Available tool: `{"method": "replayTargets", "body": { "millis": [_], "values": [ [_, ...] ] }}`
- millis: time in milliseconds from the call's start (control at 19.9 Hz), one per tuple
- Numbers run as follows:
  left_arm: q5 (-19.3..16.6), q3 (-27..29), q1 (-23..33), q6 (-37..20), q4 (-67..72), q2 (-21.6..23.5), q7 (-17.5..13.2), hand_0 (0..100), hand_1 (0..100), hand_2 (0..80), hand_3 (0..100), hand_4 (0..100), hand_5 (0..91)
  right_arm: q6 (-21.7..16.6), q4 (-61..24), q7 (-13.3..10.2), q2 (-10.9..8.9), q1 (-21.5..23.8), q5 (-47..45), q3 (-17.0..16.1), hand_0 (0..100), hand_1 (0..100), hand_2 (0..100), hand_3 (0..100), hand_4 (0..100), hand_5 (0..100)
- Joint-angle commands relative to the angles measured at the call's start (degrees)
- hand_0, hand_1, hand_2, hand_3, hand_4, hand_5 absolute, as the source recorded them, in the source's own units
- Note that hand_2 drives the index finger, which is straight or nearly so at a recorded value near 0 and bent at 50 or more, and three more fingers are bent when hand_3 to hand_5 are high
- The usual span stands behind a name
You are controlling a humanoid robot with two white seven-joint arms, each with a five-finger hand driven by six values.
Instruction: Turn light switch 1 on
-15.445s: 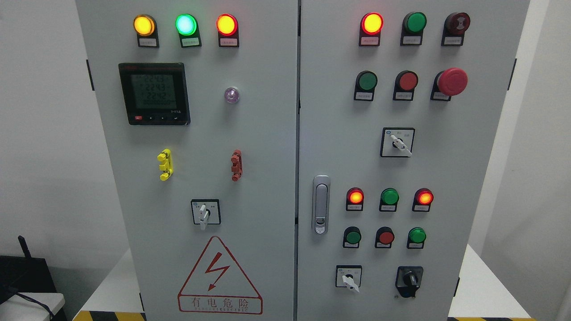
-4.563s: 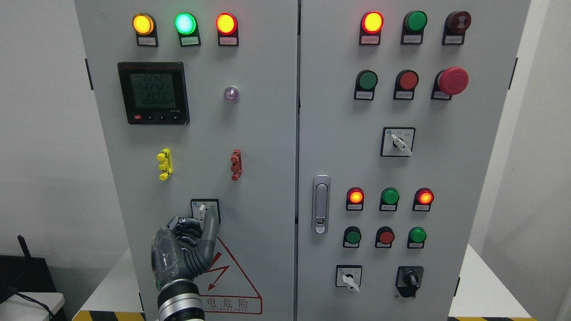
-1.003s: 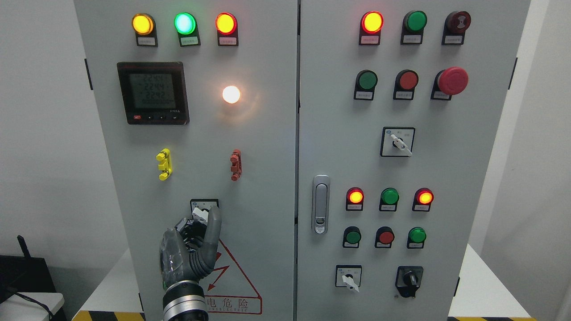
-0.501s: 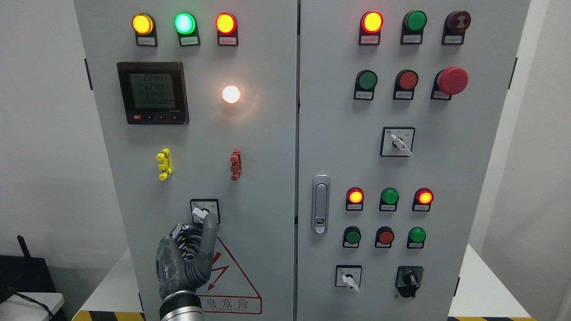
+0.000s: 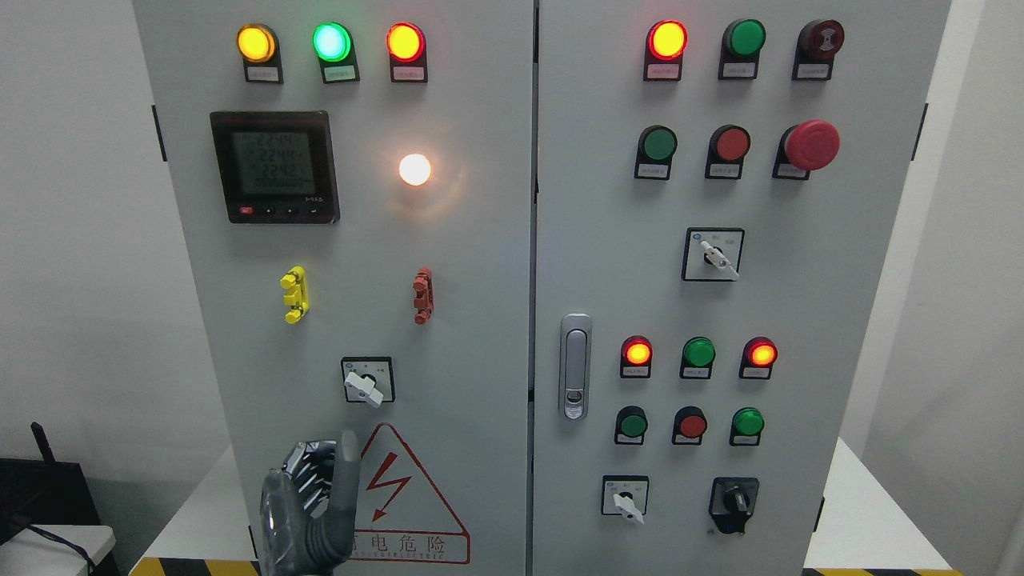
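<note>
A: Switch position?

B: Rotary light switch low on the left cabinet door, above the warning triangle. White handle tilted, tip pointing down-right.

A: Lamp?

B: Round lamp beside the meter display glows bright white.

A: Hand?

B: Left hand at the bottom edge, below the switch, apart from it, overlapping the triangle's left side. Fingers curled inward, thumb upright, nothing held.

A: Right-hand door?

B: Latch handle near its left edge.
</note>
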Motion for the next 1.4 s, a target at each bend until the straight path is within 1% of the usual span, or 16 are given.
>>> {"method": "replayTargets", "body": {
  "millis": [0,50,100,150,201,301,401,451,552,652,702,853,1003,1153,1204,1354],
  "values": [
    [2.7,14.9,11.2,-14.9,6.7,2.0,-9.3,0,27,43.0,82,81,53.9,0.0,0.0,-0.1,0.00,0.0,-1.1,0.0,12,39,0,0,0,0],
    [2.7,17.9,12.9,-18.8,9.2,2.4,-12.8,0,26,41.2,77,78,51.5,0.0,0.0,0.0,0.00,0.0,-1.1,0.0,12,39,0,0,0,0],
    [2.7,20.7,14.5,-22.4,11.4,2.8,-15.9,0,24,36.3,66,72,42.6,0.0,0.0,0.0,0.00,0.0,-1.1,0.0,12,39,0,0,0,0],
    [2.8,23.5,15.8,-24.8,14.0,3.2,-18.2,0,23,31.9,58,67,36.0,0.0,0.0,-0.1,0.00,0.0,-1.0,0.0,12,39,0,0,0,0],
    [2.9,26.0,17.0,-26.7,16.8,3.4,-19.7,0,22,26.9,51,59,28.6,0.0,0.0,-0.1,0.00,0.0,-1.0,0.0,12,39,0,0,0,0],
    [3.0,30.0,18.8,-28.9,22.6,3.5,-20.7,0,20,19.1,38,42,12.0,0.0,0.0,-0.1,0.00,0.0,-1.1,0.0,12,39,0,0,0,0],
    [4.0,33.5,20.3,-30.3,30.1,3.8,-20.8,0,18,6.6,24,30,3.6,0.0,-0.1,0.0,0.00,0.0,-1.1,0.0,12,39,0,0,0,0],
    [4.0,34.5,20.5,-30.4,32.9,4.0,-20.7,0,17,4.4,22,28,2.8,0.0,0.0,0.0,0.00,0.0,-1.0,0.0,12,39,0,0,0,0],
    [4.0,36.6,21.3,-31.0,39.5,4.2,-19.8,12,17,1.6,20,26,2.1,0.0,-0.1,0.0,0.00,0.0,-1.0,0.0,12,39,0,0,0,0],
    [4.0,38.3,21.7,-31.7,46.6,4.2,-18.2,21,14,0.0,18,24,0.2,0.0,0.0,-0.1,0.00,0.0,-1.0,0.0,12,39,0,0,0,0],
    [4.0,39.0,21.9,-31.7,50.6,4.4,-16.7,24,12,0.0,16,22,0.0,0.0,0.0,-0.1,0.00,0.0,-1.1,0.0,12,39,0,0,0,0],
    [4.1,39.4,23.5,-31.7,59.9,5.0,-15.0,26,11,0.0,14,20,0.0,0.0,-0.1,-0.1,0.00,0.0,-1.1,0.0,12,39,0,0,0,0],
    [4.7,39.3,24.0,-30.9,70.9,5.3,-15.0,27,11,0.0,13,19,0.0,0.0,0.0,0.0,0.00,0.0,-1.0,0.0,12,39,0,0,0,0],
    [4.2,37.7,24.0,-30.8,81.9,5.4,-15.7,27,15,0.0,14,19,0.0,0.0,-0.1,-0.1,0.00,0.0,-1.0,0.0,12,39,0,0,0,0],
    [3.9,35.8,24.0,-30.7,84.8,5.4,-15.7,28,16,0.0,13,19,0.0,0.0,0.0,0.0,0.00,0.0,-1.1,0.0,12,39,0,0,0,0],
    [4.3,27.2,22.9,-30.8,97.4,5.3,-16.1,31,20,0.0,7,14,0.0,0.0,0.0,0.0,0.00,0.0,-1.1,0.0,12,39,0,0,0,0]
  ]
}}
